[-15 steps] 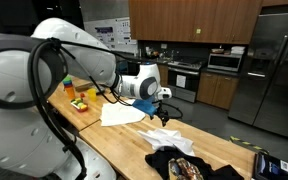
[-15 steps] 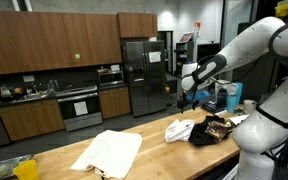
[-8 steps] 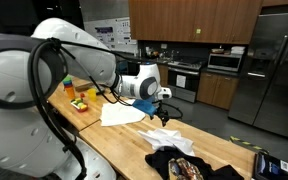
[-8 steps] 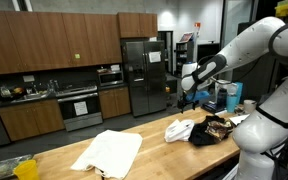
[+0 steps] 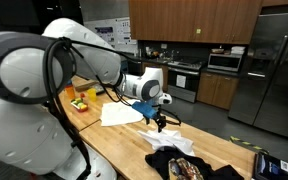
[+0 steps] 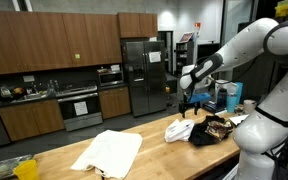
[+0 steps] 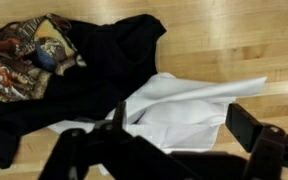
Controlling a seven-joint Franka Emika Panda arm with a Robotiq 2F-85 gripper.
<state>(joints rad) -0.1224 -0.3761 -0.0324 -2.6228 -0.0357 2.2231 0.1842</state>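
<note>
My gripper hangs open well above a small crumpled white cloth on the wooden counter. In the wrist view the white cloth lies between the two dark fingers, with nothing held. A black garment touches the white cloth, and a brown patterned fabric rests on it. A larger flat white cloth lies further along the counter.
Yellow and orange containers stand at one end of the counter. A dark device sits at the other end, near blue items. Behind are kitchen cabinets, a stove and a steel fridge.
The arm has lowered the open gripper toward the small white cloth. The cloths have not moved.
</note>
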